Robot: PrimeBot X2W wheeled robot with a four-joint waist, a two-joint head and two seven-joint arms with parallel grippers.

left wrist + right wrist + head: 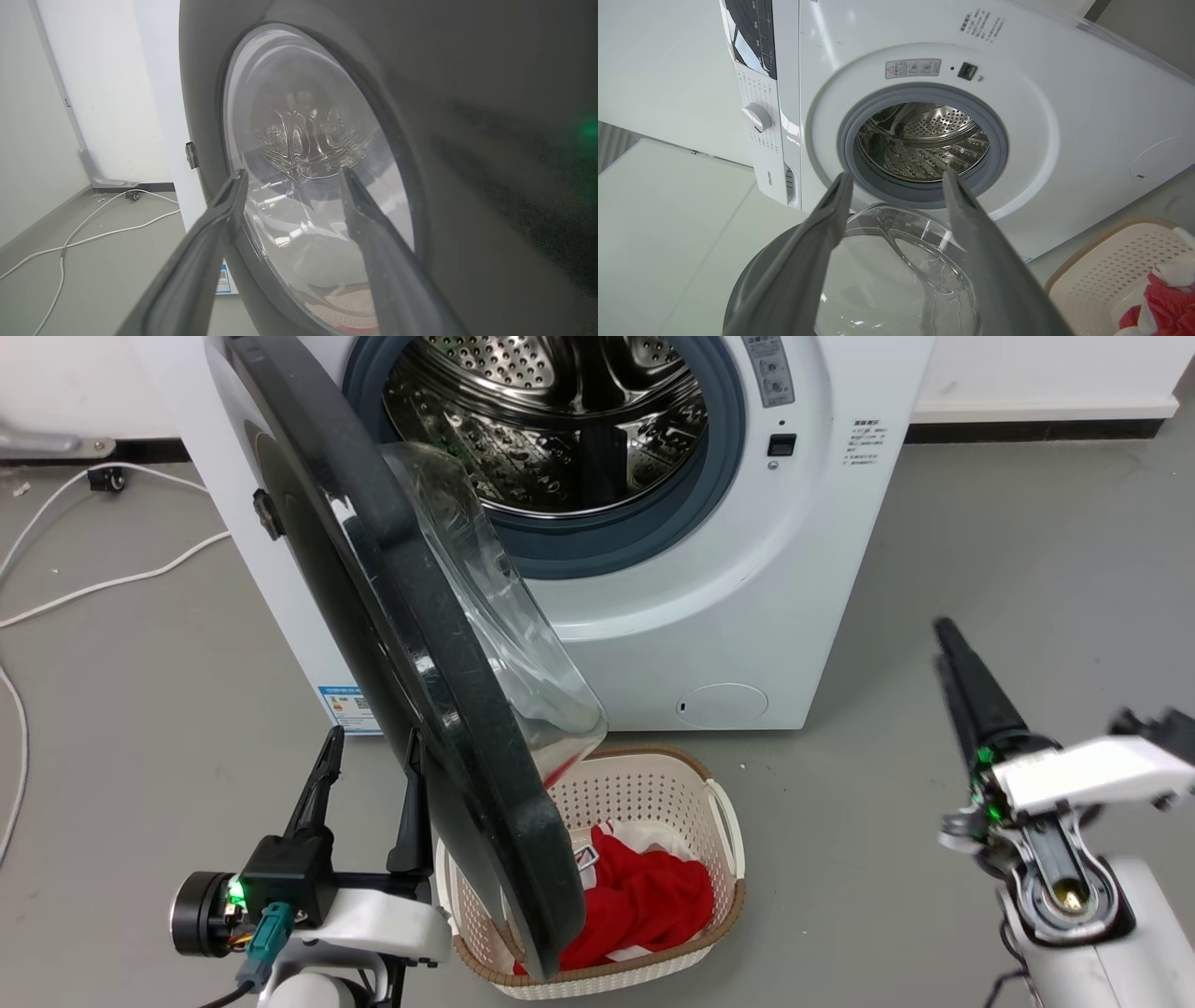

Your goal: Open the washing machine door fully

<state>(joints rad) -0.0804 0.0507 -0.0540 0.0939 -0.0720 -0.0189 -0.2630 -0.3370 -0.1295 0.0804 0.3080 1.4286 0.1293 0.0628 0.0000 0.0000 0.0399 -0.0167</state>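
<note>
Bright, even, diffuse indoor light leaves only soft, faint shadows on the grey floor (980,523). The head view is sharp, and white highlights glint on the steel drum (560,420) and streak the glass bowl of the washing machine door (401,644). In the left wrist view the door's dark face is dim and grainy, with a green glow (588,130) at the right edge. The left gripper (293,173) and right gripper (897,176) are soft-focused up close. Wide-angle distortion bows the washing machine (1064,116).
</note>
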